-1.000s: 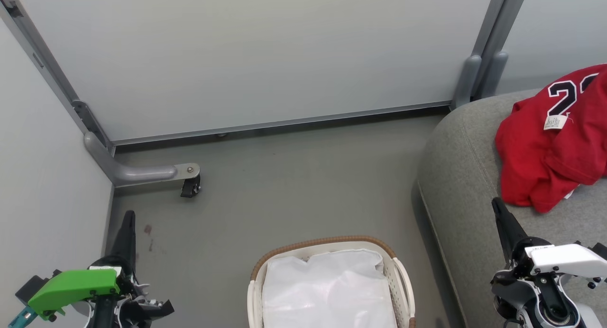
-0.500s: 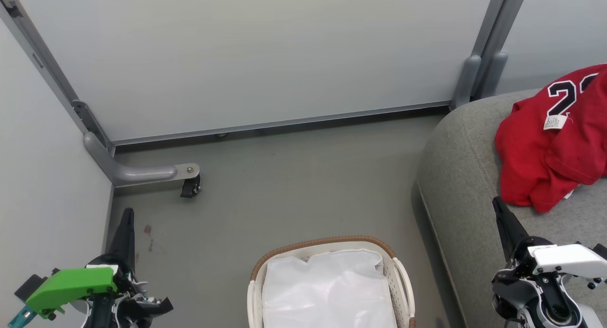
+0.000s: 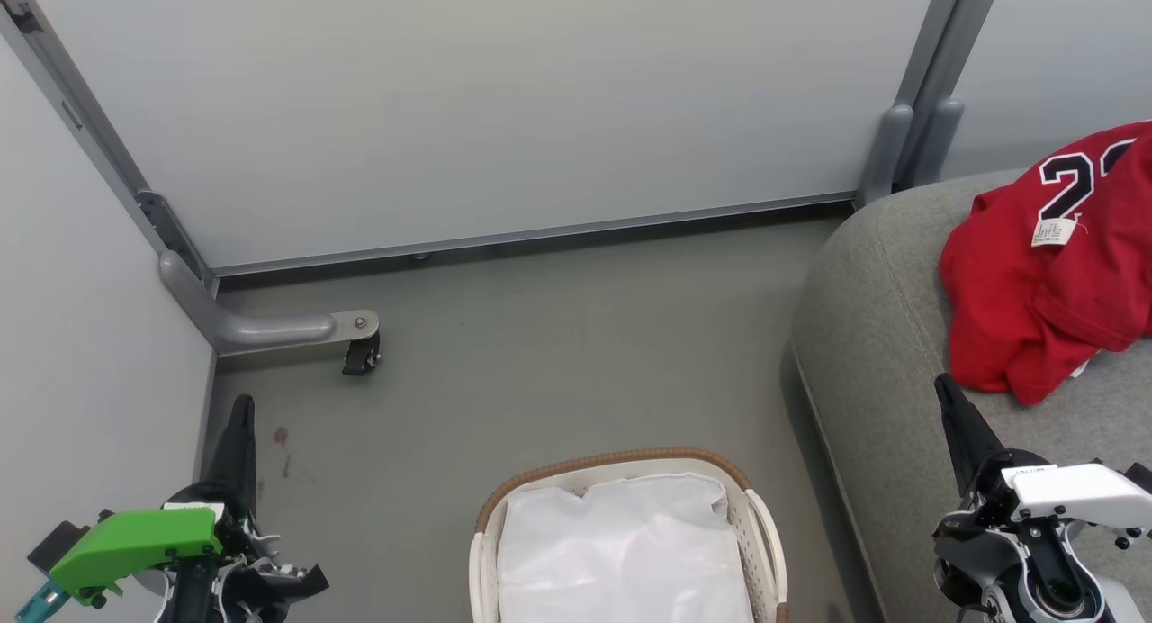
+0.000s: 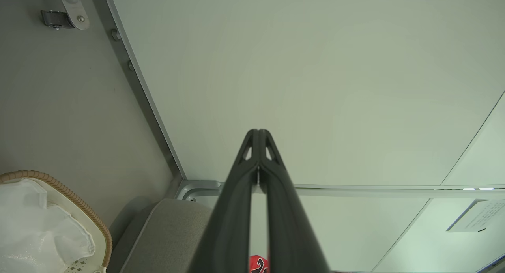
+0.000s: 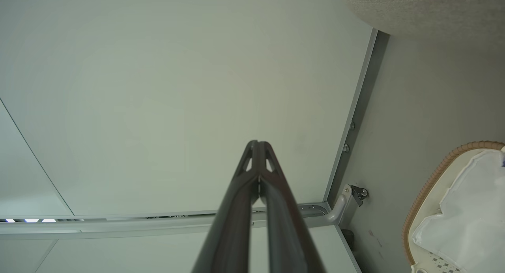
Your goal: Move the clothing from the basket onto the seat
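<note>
The red clothing (image 3: 1044, 281) lies bunched on the grey seat (image 3: 873, 335) at the right, a jersey with dark numerals and a white tag on top. A sliver of that clothing (image 4: 258, 264) shows far beyond my left fingers in the left wrist view. The basket (image 3: 621, 463) stands on the floor at bottom centre, holding just its white cloth liner (image 3: 621, 551). My left gripper (image 3: 241, 405) is shut and empty at the lower left, apart from the basket. My right gripper (image 3: 942, 384) is shut and empty over the seat's front, just below the clothing. Both wrist views show fingertips pressed together (image 4: 258, 131) (image 5: 257, 143).
Grey partition panels (image 3: 468, 101) wall in the back and left. A panel foot with a caster (image 3: 360, 353) juts onto the floor at the left. Bare grey floor (image 3: 558, 353) lies between the basket, the panels and the seat.
</note>
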Available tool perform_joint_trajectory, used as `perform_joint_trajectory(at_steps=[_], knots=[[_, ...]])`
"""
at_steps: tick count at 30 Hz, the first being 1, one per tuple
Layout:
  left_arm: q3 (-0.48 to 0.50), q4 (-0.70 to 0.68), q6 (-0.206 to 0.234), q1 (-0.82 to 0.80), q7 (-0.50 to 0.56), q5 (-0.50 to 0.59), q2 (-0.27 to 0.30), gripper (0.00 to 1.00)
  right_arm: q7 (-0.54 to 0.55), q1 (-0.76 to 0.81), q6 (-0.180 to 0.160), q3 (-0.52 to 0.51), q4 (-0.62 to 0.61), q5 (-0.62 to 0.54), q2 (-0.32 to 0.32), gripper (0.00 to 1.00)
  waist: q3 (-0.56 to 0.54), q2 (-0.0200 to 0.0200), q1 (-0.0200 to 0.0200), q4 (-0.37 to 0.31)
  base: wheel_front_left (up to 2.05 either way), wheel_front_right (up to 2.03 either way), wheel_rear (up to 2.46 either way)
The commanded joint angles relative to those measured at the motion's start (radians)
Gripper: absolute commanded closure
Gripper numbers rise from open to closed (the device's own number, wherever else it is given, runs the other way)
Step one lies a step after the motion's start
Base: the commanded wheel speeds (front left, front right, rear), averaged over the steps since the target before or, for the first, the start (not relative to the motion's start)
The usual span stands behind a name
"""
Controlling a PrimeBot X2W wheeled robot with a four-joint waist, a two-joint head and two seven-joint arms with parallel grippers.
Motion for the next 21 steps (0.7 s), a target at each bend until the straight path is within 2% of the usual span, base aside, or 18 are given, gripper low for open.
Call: perform_joint_trajectory(at_steps=[1,21], knots=[[0.002,-0.002,-0.006,-0.01,0.004,-0.005,0.005,1.0,0.003,0.01,-0.001,-0.002,-0.004,0.003,-0.006,1.0,0.0,0.0,0.0,0.0,0.0,0.0,0.0],[0.002,-0.002,-0.006,-0.01,0.004,-0.005,0.005,1.0,0.003,0.01,-0.001,-0.002,-0.004,0.003,-0.006,1.0,0.0,0.0,0.0,0.0,0.0,0.0,0.0]])
